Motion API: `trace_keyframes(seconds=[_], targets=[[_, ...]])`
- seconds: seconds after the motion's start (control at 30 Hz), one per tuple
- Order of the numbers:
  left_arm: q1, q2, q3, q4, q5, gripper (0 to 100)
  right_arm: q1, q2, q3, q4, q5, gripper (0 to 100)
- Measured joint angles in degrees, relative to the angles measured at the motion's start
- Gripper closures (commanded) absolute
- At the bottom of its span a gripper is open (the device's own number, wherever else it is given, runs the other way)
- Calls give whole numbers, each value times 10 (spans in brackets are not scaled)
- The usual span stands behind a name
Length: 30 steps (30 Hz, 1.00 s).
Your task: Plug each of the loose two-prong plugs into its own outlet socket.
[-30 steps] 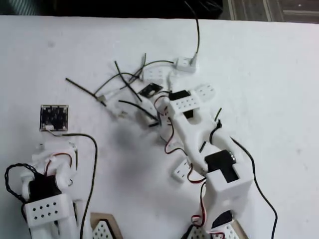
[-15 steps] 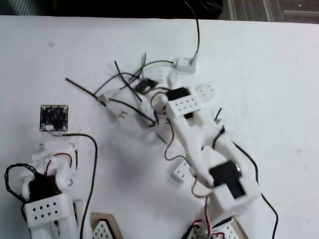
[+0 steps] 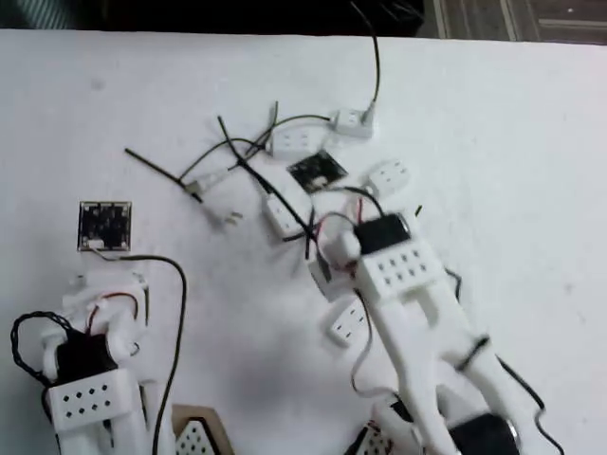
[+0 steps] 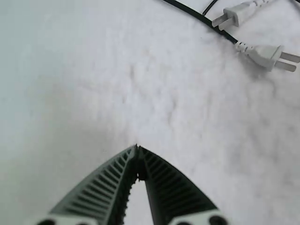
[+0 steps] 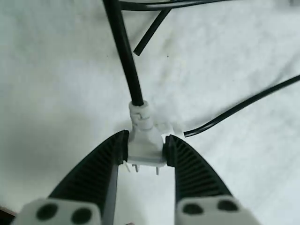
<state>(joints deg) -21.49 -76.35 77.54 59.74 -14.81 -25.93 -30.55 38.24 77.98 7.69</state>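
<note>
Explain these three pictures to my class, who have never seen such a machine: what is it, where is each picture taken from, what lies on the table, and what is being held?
These are two small white robot arms at a white table, each ending in a two-fingered gripper. One picture looks down from a fixed camera above: the left arm is folded near its base, and the right arm is extended among the cables. The other two pictures come from cameras on the arms' wrists. On the table lie white outlet sockets and loose two-prong plugs on black cables. The right gripper is shut on a white plug. The left gripper is shut, holding nothing.
</note>
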Motion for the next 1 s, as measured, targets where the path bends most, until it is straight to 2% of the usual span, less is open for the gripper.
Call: trace_keyframes(seconds=[0.1, 0.23, 0.47, 0.6, 0.8, 1.0], targets=[[0, 0, 1, -5, 0, 976, 5, -88, 61, -24, -42, 981], [0, 0, 1, -5, 0, 976, 29, -203, 144, -61, -58, 981], [2, 0, 4, -5, 0, 976, 45, -390, 223, -58, -59, 982], [32, 0, 14, -5, 0, 976, 43, -462, 258, -47, -45, 982], [37, 0, 17, -5, 0, 976, 62, -485, 271, -41, -18, 982], [37, 0, 24, -5, -4, 976, 123, -440, 271, -41, -18, 982]])
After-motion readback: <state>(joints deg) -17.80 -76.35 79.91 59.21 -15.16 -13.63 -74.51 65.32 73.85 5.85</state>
